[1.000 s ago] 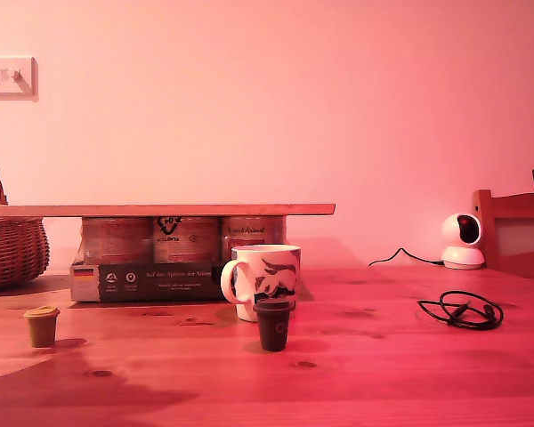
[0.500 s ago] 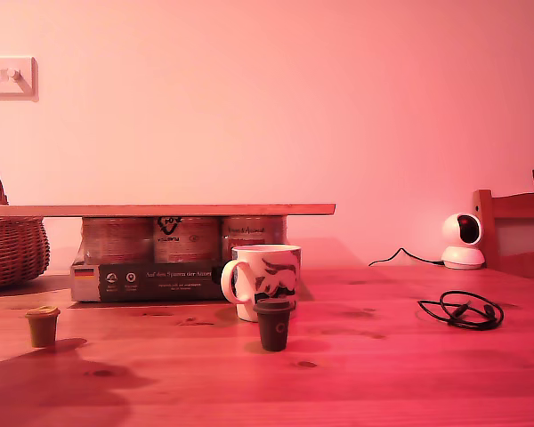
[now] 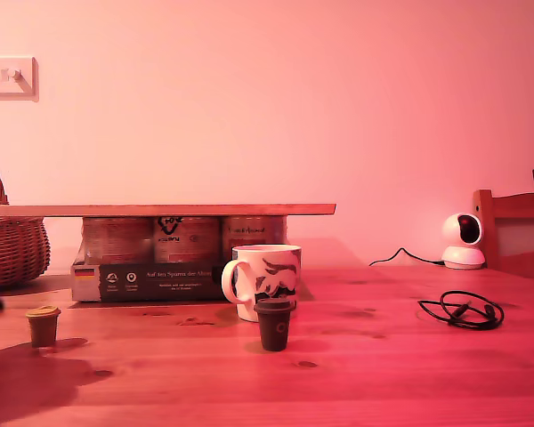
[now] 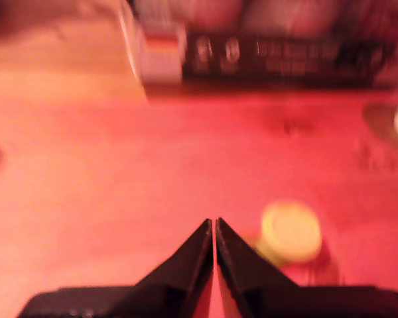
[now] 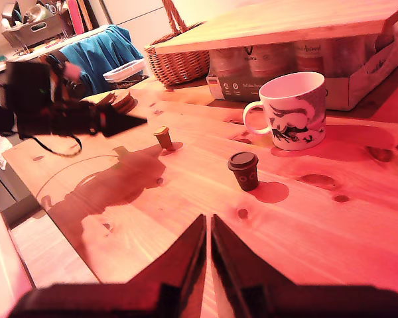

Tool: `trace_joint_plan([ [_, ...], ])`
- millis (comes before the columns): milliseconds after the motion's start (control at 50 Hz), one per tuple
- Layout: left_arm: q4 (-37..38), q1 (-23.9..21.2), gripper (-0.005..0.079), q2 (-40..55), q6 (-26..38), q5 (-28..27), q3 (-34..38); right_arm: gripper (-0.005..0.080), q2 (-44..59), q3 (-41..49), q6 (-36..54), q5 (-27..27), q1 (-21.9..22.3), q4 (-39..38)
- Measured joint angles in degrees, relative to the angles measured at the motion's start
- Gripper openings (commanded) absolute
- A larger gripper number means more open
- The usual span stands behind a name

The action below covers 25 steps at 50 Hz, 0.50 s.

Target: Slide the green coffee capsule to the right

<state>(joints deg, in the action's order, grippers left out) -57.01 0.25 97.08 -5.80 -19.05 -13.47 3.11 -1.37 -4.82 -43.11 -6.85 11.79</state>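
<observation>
Broadly, the wooden desk (image 3: 409, 374) fills the lower half of the exterior view, and most of its surface toward that view's right is bare. A long board (image 3: 160, 210) rests on a box of jars (image 3: 151, 267) at middle left, with a wicker basket (image 3: 13, 249) at the left edge. The white mug (image 3: 265, 280) stands near the centre, and the dark capsule (image 3: 273, 324) sits just in front of it. A coiled black cable (image 3: 461, 310) lies at the exterior view's right.

The green coffee capsule (image 3: 43, 326) stands upright at the lower left of the exterior view, wide rim up, long axis vertical, well apart from the mug, with open desk between them.

My first hand (image 4: 214, 228) is clenched, tips together, hovering just beside the capsule (image 4: 290, 230). My second hand (image 5: 207, 228) is likewise closed on nothing, over bare desk near the dark capsule (image 5: 243, 170).
</observation>
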Motion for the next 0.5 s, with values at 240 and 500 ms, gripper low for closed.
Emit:
trace_joint_plan([
  [240, -4.68, -2.45, -0.0021, 5.60, 0.72, 0.31, 0.22, -0.0013, 0.00, 0.00, 0.00, 0.00, 0.00, 0.00],
  [500, -5.77, -2.80, -0.0021, 5.95, 0.92, 1.09, 0.24, -0.0013, 0.00, 0.00, 0.00, 0.00, 0.00, 0.00],
])
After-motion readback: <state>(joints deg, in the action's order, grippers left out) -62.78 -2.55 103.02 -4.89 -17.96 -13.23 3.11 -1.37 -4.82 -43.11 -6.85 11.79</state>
